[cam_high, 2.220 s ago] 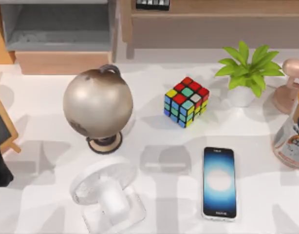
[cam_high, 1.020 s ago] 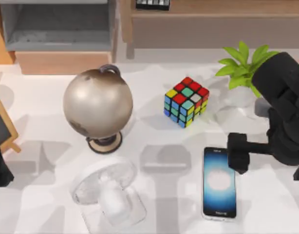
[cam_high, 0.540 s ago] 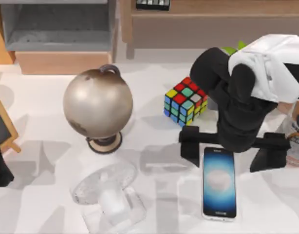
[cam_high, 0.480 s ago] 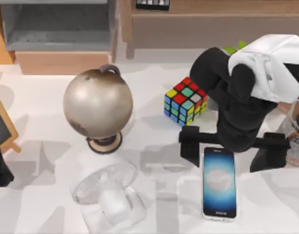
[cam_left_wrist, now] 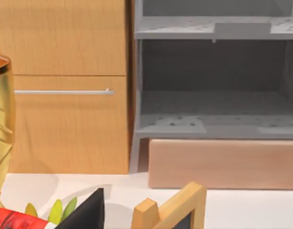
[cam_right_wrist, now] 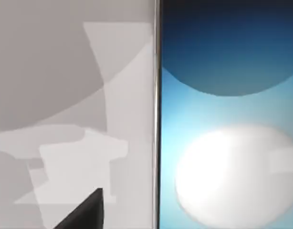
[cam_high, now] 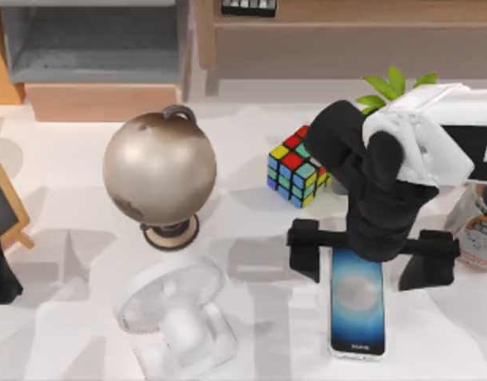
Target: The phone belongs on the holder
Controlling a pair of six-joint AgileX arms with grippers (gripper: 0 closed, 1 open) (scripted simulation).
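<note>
One phone lay flat and screen-up near the front edge of the tabletop, right of centre, with a clear holder well apart to its left. Our right hand hung above the phone's far end, fingers spread wide, one on each side of its width and not touching it. The right wrist view looked straight down on the blue screen and its silver rim. To grasp well, we judged the hand should centre over the phone, drop until the fingers bracketed the long edges, and close evenly so the slim body did not skid or tip. The phone's long axis ran front to back. Farther back stood a globe, a colourful cube and a potted plant. Our left arm stayed parked at the table's left; whether its hand was spread or closed we could not tell
</note>
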